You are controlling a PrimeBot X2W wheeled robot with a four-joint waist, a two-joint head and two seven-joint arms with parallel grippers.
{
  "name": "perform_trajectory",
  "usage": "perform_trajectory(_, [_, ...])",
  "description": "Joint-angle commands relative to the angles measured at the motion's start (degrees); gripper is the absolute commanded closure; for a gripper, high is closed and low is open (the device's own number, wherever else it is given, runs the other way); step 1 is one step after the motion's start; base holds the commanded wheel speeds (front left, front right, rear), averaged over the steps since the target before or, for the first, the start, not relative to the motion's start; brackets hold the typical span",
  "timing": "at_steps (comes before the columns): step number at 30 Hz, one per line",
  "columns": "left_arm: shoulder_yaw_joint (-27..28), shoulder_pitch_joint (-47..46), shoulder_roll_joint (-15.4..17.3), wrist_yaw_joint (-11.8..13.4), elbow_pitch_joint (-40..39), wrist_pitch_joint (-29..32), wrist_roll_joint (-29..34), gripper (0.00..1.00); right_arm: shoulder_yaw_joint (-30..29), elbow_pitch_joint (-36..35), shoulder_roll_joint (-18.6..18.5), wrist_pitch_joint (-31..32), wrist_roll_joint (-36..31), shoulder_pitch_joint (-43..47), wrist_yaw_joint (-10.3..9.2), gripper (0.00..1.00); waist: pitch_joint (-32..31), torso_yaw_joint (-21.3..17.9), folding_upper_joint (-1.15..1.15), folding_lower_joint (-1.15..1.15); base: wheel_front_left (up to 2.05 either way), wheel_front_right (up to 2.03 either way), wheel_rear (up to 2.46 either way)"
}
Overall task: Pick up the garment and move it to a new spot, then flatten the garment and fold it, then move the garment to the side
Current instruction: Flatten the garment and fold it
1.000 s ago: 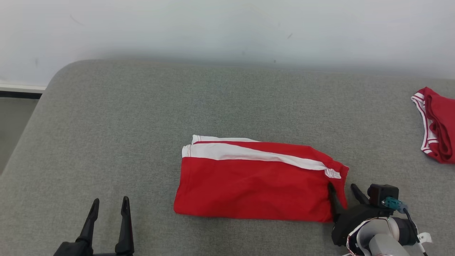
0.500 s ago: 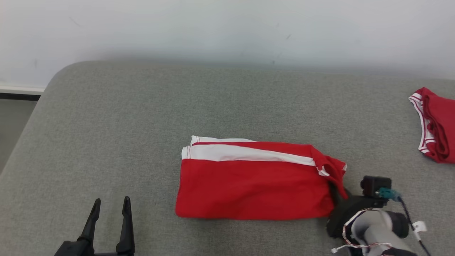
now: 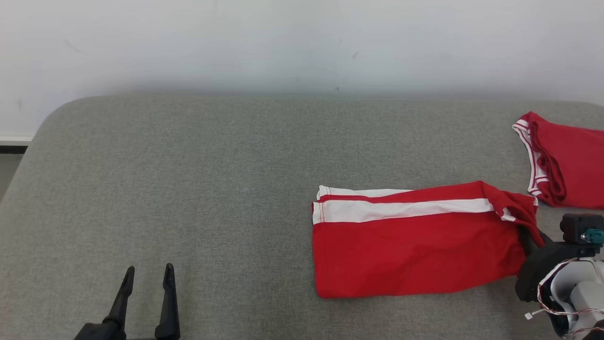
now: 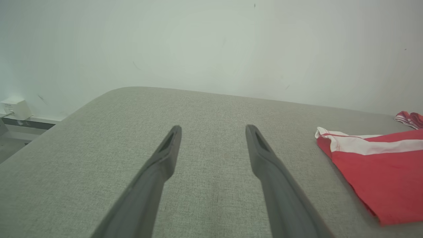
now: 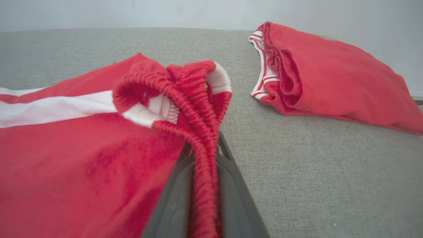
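Narrowed right jaws pinch waistband (image 5: pixel 198 109) of folded red shorts (image 3: pixel 415 250); one-corner pull toward second red garment (image 3: pixel 571 165) could undo fold; left jaws spread, empty.

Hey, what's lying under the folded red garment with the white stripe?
The grey cushion shows along every edge of the garment, so it seems to rest directly on it. Anything beneath the fabric is covered. The right gripper pinches its elastic waistband.
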Motion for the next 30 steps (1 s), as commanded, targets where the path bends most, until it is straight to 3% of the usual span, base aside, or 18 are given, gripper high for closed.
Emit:
perform_trajectory(1, [0.01, 0.82, -0.12, 0.07, -0.14, -0.16, -0.31, 0.0, 0.48, -0.73, -0.6, 0.23, 0.94, 0.59, -0.13, 1.0, 0.06, -0.22, 0.0, 0.0, 0.0, 0.0, 0.0])
perform_trajectory(9, [0.55, 0.99, -0.14, 0.07, 0.11, -0.16, -0.46, 0.0, 7.24, -10.85, -3.12, 6.56, 7.88, 0.03, -0.13, 1.0, -0.06, -1.71, 0.0, 0.0, 0.0, 0.0, 0.0])
perform_trajectory(14, [0.4, 0.8, -0.16, 0.07, 0.48, -0.16, -0.45, 0.0, 8.72, -19.13, -3.31, 12.94, 17.17, 0.23, -0.13, 1.0, -0.4, -2.25, 0.0, 0.0, 0.0, 0.0, 0.0])
perform_trajectory(15, [0.2, 0.78, -0.16, 0.07, 0.56, -0.16, -0.5, 0.0, 8.11, -21.71, -2.81, 16.25, 21.5, 0.46, -0.13, 1.0, -0.54, -2.33, 0.0, 0.0, 0.0, 0.0, 0.0])
perform_trajectory(21, [-0.97, 0.56, -0.18, 0.07, 0.86, -0.16, -1.17, 0.0, 4.98, -26.51, 0.86, 25.59, 31.68, 0.64, -0.13, 1.0, -0.57, -1.72, 0.0, 0.0, 0.0, 0.0, 0.0])
perform_trajectory(25, [-2.08, -0.27, -0.18, 0.07, 1.21, -0.16, -1.92, 0.0, 3.11, -26.27, 4.22, 29.76, 33.63, -0.51, -0.13, 1.0, -0.15, -0.61, 0.0, 0.0, 0.0, 0.0, 0.0])
perform_trajectory(30, [-3.71, -1.35, -0.18, 0.07, 1.56, -0.16, -2.41, 0.0, 2.76, -24.75, 8.46, 32.4, 30.68, -1.8, -0.12, 1.0, 0.72, 1.31, 0.0, 0.0, 0.0, 0.0, 0.0])
